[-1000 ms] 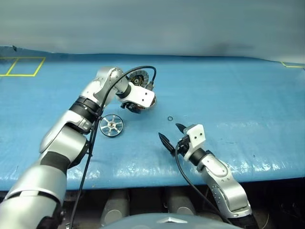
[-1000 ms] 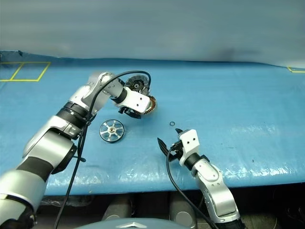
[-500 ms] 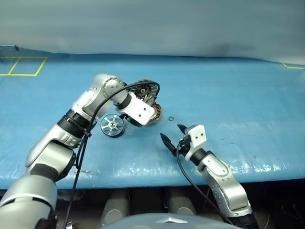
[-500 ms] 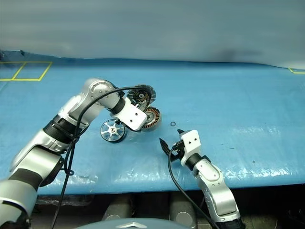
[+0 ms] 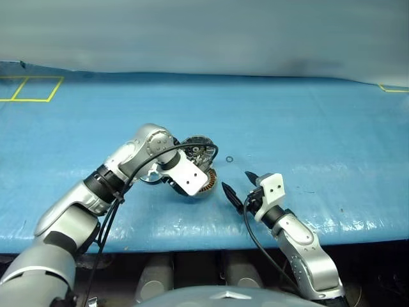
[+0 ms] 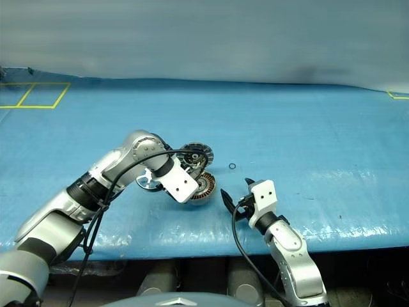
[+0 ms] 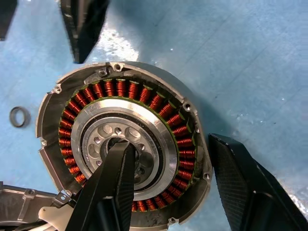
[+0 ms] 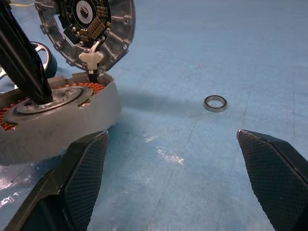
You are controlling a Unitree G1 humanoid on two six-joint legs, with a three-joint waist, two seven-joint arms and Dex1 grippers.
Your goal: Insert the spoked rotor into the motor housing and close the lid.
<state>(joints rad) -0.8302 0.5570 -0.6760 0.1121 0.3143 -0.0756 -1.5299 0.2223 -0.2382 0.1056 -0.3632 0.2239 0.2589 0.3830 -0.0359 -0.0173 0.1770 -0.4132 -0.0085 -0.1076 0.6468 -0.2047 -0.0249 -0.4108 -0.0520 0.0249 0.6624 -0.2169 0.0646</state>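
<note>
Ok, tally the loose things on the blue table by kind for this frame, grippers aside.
Motor housing with its hinged lid open: 1
Spoked rotor, partly hidden behind the left arm: 1
Small ring: 1
Total: 3

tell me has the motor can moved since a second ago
Yes. The motor can came toward the robot, from beyond the small ring to nearer than it.
</note>
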